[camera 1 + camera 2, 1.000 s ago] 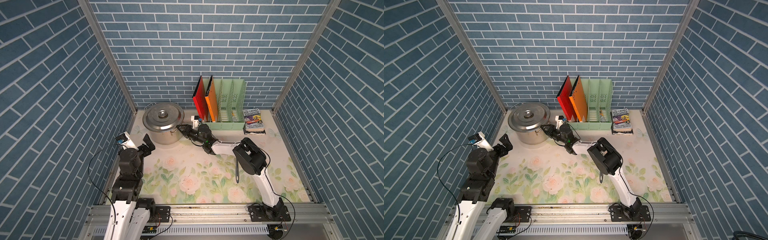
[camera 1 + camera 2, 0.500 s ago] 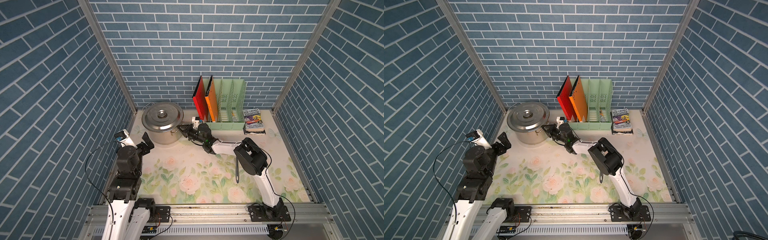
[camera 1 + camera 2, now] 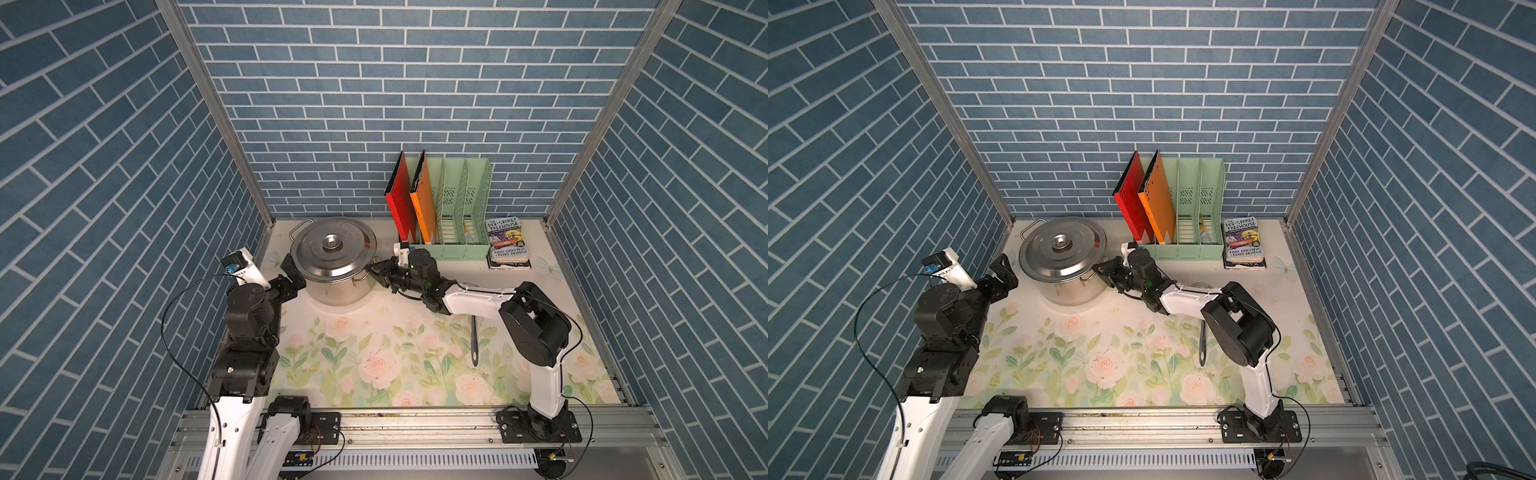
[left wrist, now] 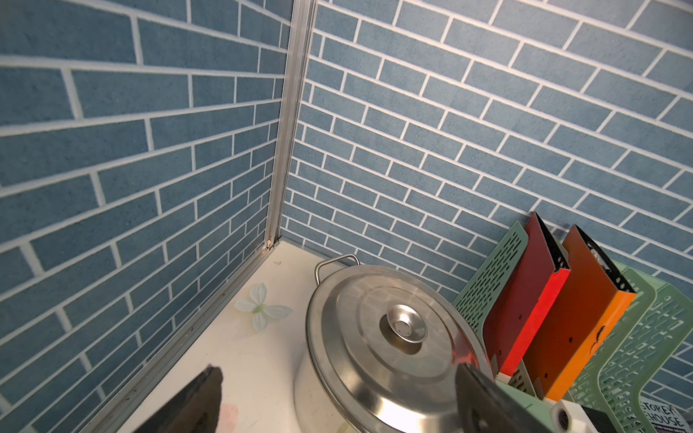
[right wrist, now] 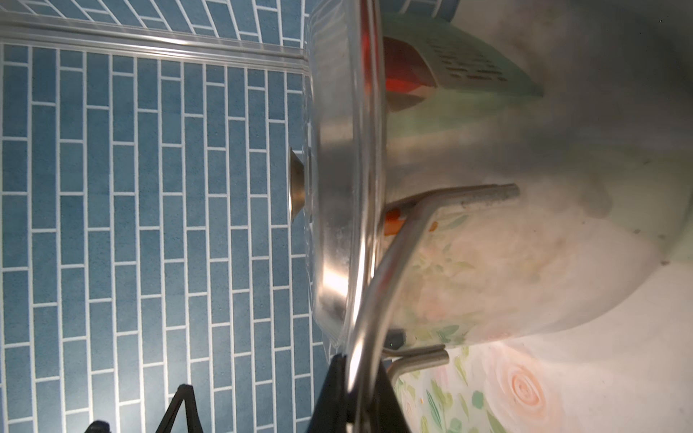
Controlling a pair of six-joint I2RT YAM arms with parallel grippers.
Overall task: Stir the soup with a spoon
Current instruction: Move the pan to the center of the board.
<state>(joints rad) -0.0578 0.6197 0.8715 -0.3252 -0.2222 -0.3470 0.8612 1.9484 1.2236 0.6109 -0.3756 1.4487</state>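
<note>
Floral mat carries the lidded stockpot, its loop handle pinched in the closed right gripper, left gripper wide open opposite; the spoon lies well behind the right gripper beneath its forearm, shaft running basewards, nearest that arm.

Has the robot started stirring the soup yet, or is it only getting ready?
Only getting ready. Done: the pot has been pulled a little forward; the lid is on the pot. In hand: the right gripper is shut on the pot's loop handle, and the open left gripper sits by the pot's other side. Left: take the lid off, pick up the spoon lying on the flowery mat, then stir.
</note>
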